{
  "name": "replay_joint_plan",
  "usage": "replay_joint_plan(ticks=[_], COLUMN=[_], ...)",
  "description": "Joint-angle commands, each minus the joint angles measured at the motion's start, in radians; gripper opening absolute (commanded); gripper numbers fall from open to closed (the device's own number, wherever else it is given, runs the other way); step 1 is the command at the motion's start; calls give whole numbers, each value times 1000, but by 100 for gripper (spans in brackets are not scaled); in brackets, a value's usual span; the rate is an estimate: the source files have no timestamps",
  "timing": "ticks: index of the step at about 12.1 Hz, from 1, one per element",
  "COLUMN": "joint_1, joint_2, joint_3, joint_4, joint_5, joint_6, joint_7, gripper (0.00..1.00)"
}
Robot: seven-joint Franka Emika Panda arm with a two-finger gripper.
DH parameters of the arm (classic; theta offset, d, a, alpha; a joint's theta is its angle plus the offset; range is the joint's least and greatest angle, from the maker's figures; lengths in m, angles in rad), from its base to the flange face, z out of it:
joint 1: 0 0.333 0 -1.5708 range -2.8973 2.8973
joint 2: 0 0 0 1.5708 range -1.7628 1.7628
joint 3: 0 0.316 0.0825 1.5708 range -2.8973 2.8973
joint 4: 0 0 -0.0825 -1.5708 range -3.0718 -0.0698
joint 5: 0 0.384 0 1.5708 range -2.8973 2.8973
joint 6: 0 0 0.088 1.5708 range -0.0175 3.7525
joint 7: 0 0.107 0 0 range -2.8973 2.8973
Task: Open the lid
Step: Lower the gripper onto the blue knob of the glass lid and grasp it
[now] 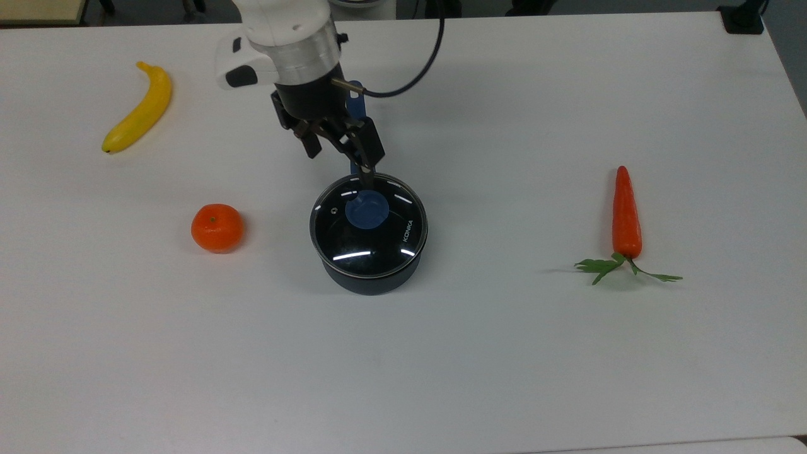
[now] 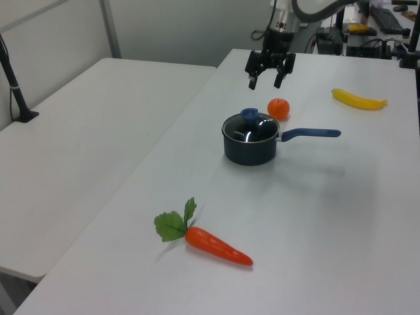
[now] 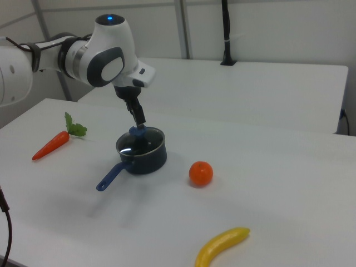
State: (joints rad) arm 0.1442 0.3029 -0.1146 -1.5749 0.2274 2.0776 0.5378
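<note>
**Gripper above the pot, lid not yet taken**

We see a wide white table (image 1: 504, 353), smooth and matt. In its middle stands a dark saucepan (image 1: 372, 277) with a long blue handle (image 2: 312, 132). The lid (image 1: 369, 225) is on the saucepan, closed: a round disc of clear glass with a thin metal rim and a blue knob (image 1: 367, 210) in the centre. The glass is shiny and gives back bright lines of light.

The white arm (image 3: 105, 58) reaches over the table, and its black gripper (image 2: 267, 83) hangs in the air above the knob, not touching it. In the left view the two fingers (image 2: 252, 82) stand apart, pointing down.

We judge that the approach step is in hand. The next move calls for going down straight until the fingers stand on both sides of the knob, then closing on it and lifting. The knob is small and smooth, so the grip should be well centred.

Around the saucepan, well apart from it, lie a long carrot (image 1: 627, 214) with green leaves, a curved yellow banana (image 1: 140, 111) and a round orange (image 1: 217, 227).
</note>
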Motion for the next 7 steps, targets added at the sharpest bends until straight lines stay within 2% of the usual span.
replay_joint_plan(ticks=[1,4,7], joint_1=[40,51,72], joint_2=[44,74,143], joint_3=[-8,-8,-8], joint_4=[18,19,59], joint_5=[-7,-36,-63], joint_6=[68,114,121], joint_7=[134,166,168], gripper=[100,100,100])
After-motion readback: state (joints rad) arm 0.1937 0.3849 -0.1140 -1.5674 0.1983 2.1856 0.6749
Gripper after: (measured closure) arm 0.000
